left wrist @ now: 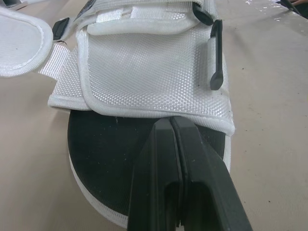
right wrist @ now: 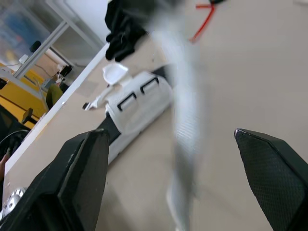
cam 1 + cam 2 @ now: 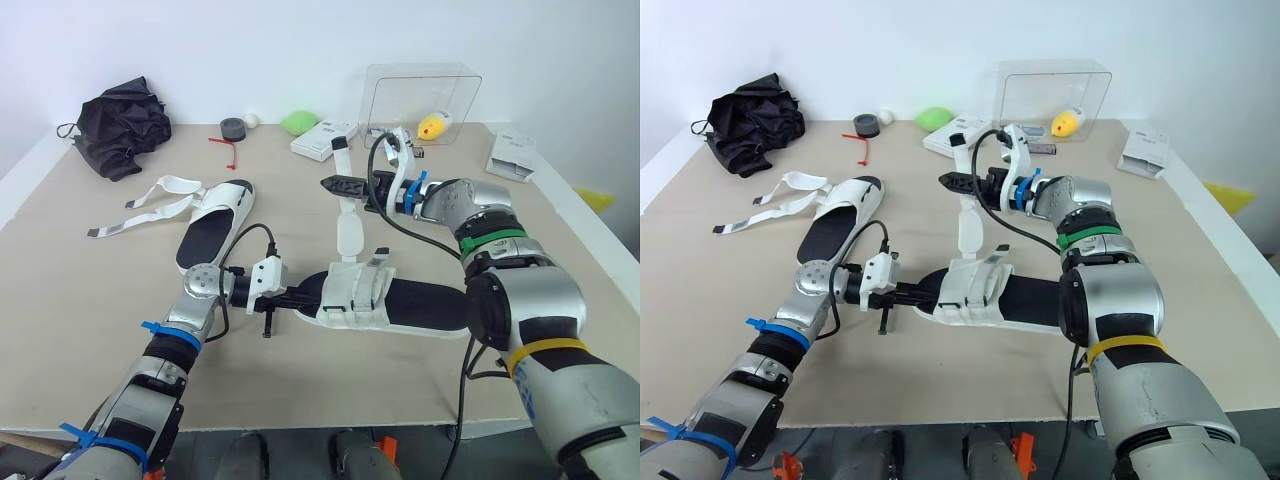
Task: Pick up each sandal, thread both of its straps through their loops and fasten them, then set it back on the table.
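A white sandal with a black sole [image 3: 400, 303] lies mid-table, toe toward my left arm. My left gripper [image 3: 305, 297] is shut, its fingertips [image 1: 174, 126] resting on the toe of the sole just before the woven white upper [image 1: 154, 72]. One long strap [image 3: 351, 228] of this sandal stretches away toward the back. My right gripper [image 3: 335, 185] is open, its fingers [image 2: 82, 163] wide apart on either side of that strap [image 2: 185, 120]. A second sandal [image 3: 215, 225] lies at the left with its straps [image 3: 150, 205] loose on the table.
A black cloth bundle [image 3: 120, 125] sits at the back left. Along the back are a tape roll [image 3: 233, 128], a red tie [image 3: 228, 148], a green object [image 3: 298, 121], a white box [image 3: 322, 138] and a clear case [image 3: 420, 95] with a yellow toy [image 3: 432, 126]. Another white box [image 3: 512, 155] lies far right.
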Robot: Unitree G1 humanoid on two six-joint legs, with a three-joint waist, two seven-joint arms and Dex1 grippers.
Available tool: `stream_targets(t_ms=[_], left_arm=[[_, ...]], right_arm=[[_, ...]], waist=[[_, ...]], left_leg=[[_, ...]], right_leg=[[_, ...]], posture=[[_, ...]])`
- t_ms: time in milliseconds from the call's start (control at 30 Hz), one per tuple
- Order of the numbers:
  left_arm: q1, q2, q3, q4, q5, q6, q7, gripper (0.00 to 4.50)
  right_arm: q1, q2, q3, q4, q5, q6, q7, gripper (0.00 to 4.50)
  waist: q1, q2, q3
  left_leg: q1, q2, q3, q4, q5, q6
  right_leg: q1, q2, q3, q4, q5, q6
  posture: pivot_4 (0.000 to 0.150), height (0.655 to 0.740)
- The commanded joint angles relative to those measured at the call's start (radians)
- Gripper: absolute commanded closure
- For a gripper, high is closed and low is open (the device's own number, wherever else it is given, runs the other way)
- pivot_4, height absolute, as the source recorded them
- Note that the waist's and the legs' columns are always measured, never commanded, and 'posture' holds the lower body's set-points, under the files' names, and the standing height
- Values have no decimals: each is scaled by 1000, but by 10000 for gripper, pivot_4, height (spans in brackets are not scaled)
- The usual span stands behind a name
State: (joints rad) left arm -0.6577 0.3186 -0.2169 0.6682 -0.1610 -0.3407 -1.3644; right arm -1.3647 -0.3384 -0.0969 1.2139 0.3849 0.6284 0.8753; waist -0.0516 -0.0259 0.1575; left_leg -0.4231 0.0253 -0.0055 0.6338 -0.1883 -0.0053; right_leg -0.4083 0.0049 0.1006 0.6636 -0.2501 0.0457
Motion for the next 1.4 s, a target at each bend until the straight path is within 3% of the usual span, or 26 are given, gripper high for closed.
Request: stream_targets(t_ms=[33,233,333,467,567,733,833,1000,1233,1267,1300,1333,1367,1400], left_arm=[[41,19,-30,35,50,35,8,45000],[41,14,-32,37,50,34,11,45000],[38,11,-34,43,51,31,11,45000],[30,3,-37,54,53,28,9,45000],[25,-2,-39,60,54,25,9,45000],[20,-9,-41,70,56,20,4,45000],[15,-13,-43,79,57,16,0,45000],[3,-23,-45,98,59,9,-3,45000],[-3,-32,-48,109,61,3,-6,45000],[-4,-34,-49,112,61,1,-6,45000],[-4,-34,-48,115,62,-1,-7,45000],[-6,-35,-49,117,63,-2,-7,45000],[-7,-36,-49,120,63,-3,-8,45000],[-8,-36,-48,121,63,-4,-8,45000]], right_arm=[[-38,3,-55,-4,-4,-48,-10,7715],[-19,-15,-50,-46,-21,-24,82,28435],[-9,-24,-45,-83,-24,-10,136,44023],[49,-33,-23,-227,-19,0,214,44023],[167,-35,9,-469,-9,-19,252,44023],[449,-100,125,-1042,39,-10,360,44023],[559,-137,162,-1244,39,-42,357,44023],[670,-188,258,-1411,-26,-139,349,44023],[727,-259,337,-1483,-64,-193,387,44023],[730,-277,344,-1487,-55,-180,405,39356],[733,-293,348,-1492,-50,-170,418,39356],[736,-304,350,-1495,-47,-166,427,36586],[738,-316,349,-1500,-45,-160,433,30991],[741,-323,345,-1504,-43,-159,434,29467]], waist=[[0,0,0],[0,0,0],[0,0,0],[1,0,0],[2,1,0],[7,1,0],[7,2,0],[6,2,-1],[9,2,-1],[10,2,-1],[10,2,-1],[10,2,-1],[10,2,-1],[10,2,-1]], left_leg=[[0,0,0,0,0,0],[0,1,0,0,0,0],[0,1,0,0,0,0],[0,2,0,0,0,0],[0,2,0,0,0,0],[-1,1,-1,0,0,0],[-1,1,-2,1,-1,-2],[1,1,-2,3,0,-2],[0,1,-1,3,0,-3],[0,0,-2,3,0,-3],[0,0,-2,3,0,-3],[0,0,-1,3,0,-3],[0,0,-2,3,0,-3],[0,0,-2,3,0,-3]], right_leg=[[0,0,0,0,0,0],[0,2,0,0,0,-1],[0,2,0,0,1,-1],[0,2,0,0,1,-1],[0,2,0,1,1,-1],[0,2,0,1,0,0],[0,2,-1,1,-1,0],[1,2,-1,1,0,-1],[1,2,0,1,-1,-1],[1,2,-1,1,-1,-1],[1,2,-1,1,-1,-1],[1,2,-1,1,-1,-1],[1,1,-1,1,-1,-1],[1,1,-1,1,-1,-1]], posture=[[1500,7400],[1500,7400],[1500,7400],[1500,7400],[1500,7400],[1500,7400],[1500,7400],[1500,7400],[1500,7400],[1500,7400],[1500,7400],[1500,7400],[1500,7400],[1500,7400]])
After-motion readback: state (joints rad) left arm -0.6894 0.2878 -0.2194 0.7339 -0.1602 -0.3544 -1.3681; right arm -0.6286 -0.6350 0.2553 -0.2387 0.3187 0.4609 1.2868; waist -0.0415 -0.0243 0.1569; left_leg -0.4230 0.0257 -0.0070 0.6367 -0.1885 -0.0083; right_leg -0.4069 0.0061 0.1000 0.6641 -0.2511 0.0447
